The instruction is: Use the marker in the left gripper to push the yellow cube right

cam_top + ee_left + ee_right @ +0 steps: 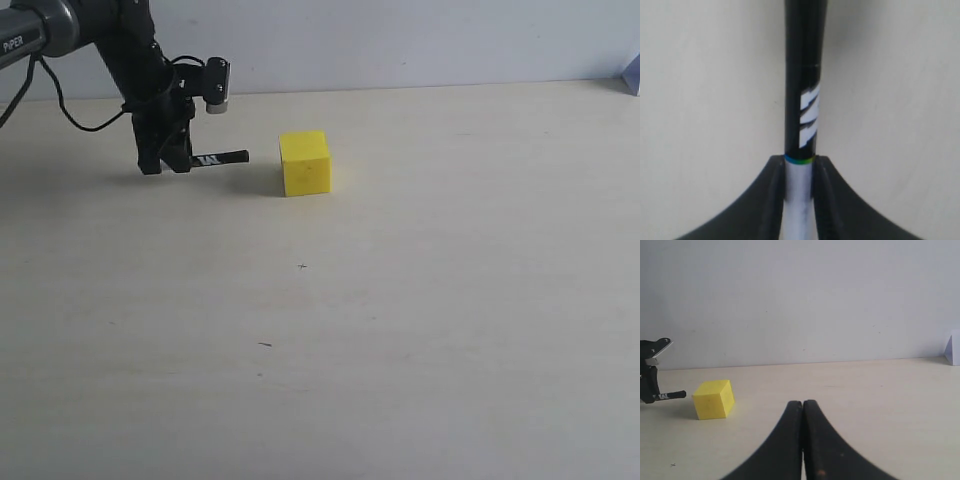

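Note:
The yellow cube (304,163) rests on the pale table, left of centre and towards the back; the right wrist view shows the cube (714,399) too. My left gripper (170,160) stands low to its left, shut on the marker (222,159), whose black cap end points right at the cube with a small gap between them. In the left wrist view the marker (804,100) runs straight out from between the fingers (774,190), white barrel clamped, black cap beyond. My right gripper (803,404) is shut and holds nothing, well to the right of the cube.
A white wall runs behind the table (400,330). A pale bluish object (632,75) sits at the table's far right edge, and it shows in the right wrist view as a pale bluish object (952,347).

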Controlling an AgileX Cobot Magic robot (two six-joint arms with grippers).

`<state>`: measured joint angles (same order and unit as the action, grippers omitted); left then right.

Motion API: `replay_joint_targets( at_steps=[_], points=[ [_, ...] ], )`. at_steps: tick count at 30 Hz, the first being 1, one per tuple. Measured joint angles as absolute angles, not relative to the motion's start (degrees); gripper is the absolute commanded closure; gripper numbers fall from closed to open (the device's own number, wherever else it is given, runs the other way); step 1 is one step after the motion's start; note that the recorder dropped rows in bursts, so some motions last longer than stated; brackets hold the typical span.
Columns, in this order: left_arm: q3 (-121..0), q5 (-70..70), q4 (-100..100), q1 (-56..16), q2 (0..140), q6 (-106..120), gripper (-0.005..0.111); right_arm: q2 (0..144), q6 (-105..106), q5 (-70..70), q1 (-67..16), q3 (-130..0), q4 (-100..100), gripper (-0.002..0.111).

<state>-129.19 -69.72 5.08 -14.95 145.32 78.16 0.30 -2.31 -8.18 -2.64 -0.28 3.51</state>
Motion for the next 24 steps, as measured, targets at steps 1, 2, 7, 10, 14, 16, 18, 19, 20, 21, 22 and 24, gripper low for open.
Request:
replay_joint_targets(
  at_steps=[1, 2, 7, 10, 14, 16, 18, 19, 20, 21, 22, 24],
  points=[
    [-129.2, -69.7, 5.1, -14.7, 145.3, 78.2, 0.107, 0.3, -2.3, -8.2, -2.6, -0.3, 3.5, 0.108],
    [-129.2, -69.7, 5.1, -14.6, 145.3, 78.2, 0.107, 0.3, -2.3, -8.2, -2.6, -0.3, 3.5, 0.108],
    [-129.2, -69.7, 5.3, -14.9, 145.3, 78.2, 0.107, 0.3, -2.3, -8.2, -2.6, -0.3, 3.5, 0.108],
    [-129.2, -69.7, 4.6, -15.7, 145.3, 78.2, 0.107, 0.3, -2.3, -8.2, -2.6, -0.3, 3.5, 0.108],
    [-129.2, -69.7, 3.4, -17.4, 145.3, 78.1, 0.107, 0.3, -2.3, -8.2, -2.6, -0.3, 3.5, 0.108],
    [-129.2, -69.7, 3.3, -18.1, 145.3, 77.9, 0.107, 0.3, -2.3, -8.2, -2.6, -0.3, 3.5, 0.108],
    [-129.2, -69.7, 3.3, -18.5, 145.3, 77.4, 0.107, 0.3, -2.3, -8.2, -2.6, -0.3, 3.5, 0.108],
    [-129.2, -69.7, 3.3, -18.5, 145.3, 77.1, 0.107, 0.3, -2.3, -8.2, -2.6, -0.3, 3.5, 0.108],
    [-129.2, -69.7, 3.3, -18.5, 145.3, 76.5, 0.107, 0.3, -2.3, -8.2, -2.6, -0.3, 3.5, 0.108],
    [-129.2, -69.7, 3.3, -18.5, 145.3, 76.1, 0.107, 0.3, -2.3, -8.2, -2.6, -0.3, 3.5, 0.108],
    [-129.2, -69.7, 3.3, -18.5, 145.3, 75.8, 0.107, 0.3, -2.3, -8.2, -2.6, -0.3, 3.5, 0.108],
    [-129.2, -69.7, 3.2, -18.5, 145.3, 75.3, 0.107, 0.3, -2.3, -8.2, -2.6, -0.3, 3.5, 0.108]
  ],
)
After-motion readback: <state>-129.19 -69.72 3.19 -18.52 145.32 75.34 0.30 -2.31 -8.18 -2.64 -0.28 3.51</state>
